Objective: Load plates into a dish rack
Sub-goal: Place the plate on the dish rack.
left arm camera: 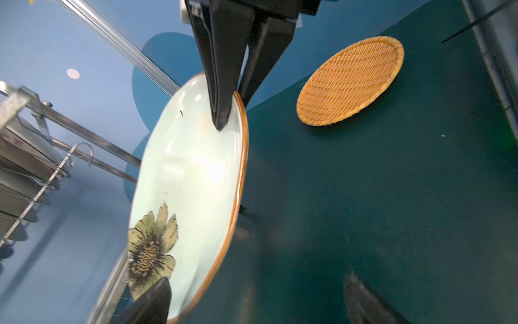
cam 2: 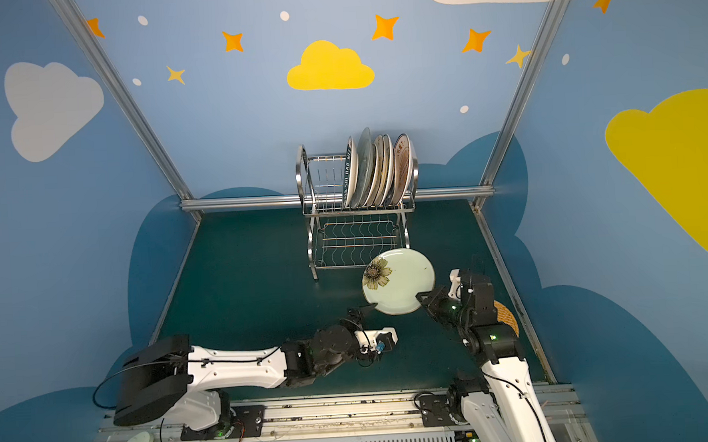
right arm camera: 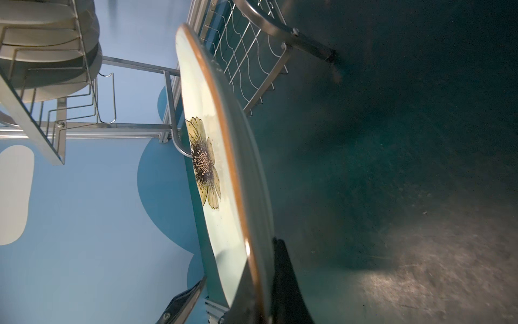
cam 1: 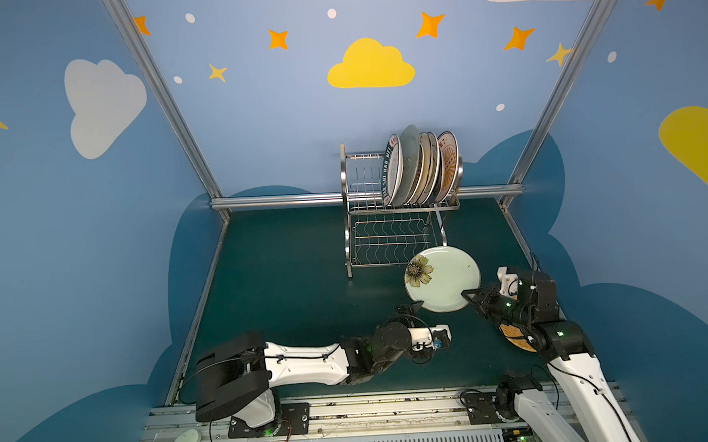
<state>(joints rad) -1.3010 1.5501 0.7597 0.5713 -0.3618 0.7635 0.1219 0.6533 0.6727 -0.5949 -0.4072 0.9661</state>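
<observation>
Right fingers (left arm camera: 221,112) pinch rim of round pale green sunflower plate (cam 1: 447,279), near steel wire dish rack (cam 1: 346,214). Left fingers (left arm camera: 157,303) spread astride opposite rim.

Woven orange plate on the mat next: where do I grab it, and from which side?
Take the woven plate by its raised rim, one finger inside, one outside, coming down from above. It lies flat on the mat, so only the rim likely offers a hold.

A robot lab booth: aluminium posts (cam 1: 162,95) and cloud-painted walls (cam 1: 297,117) stand around the green table (cam 1: 289,283), arm bases (cam 1: 267,420) bolted along its front.
</observation>
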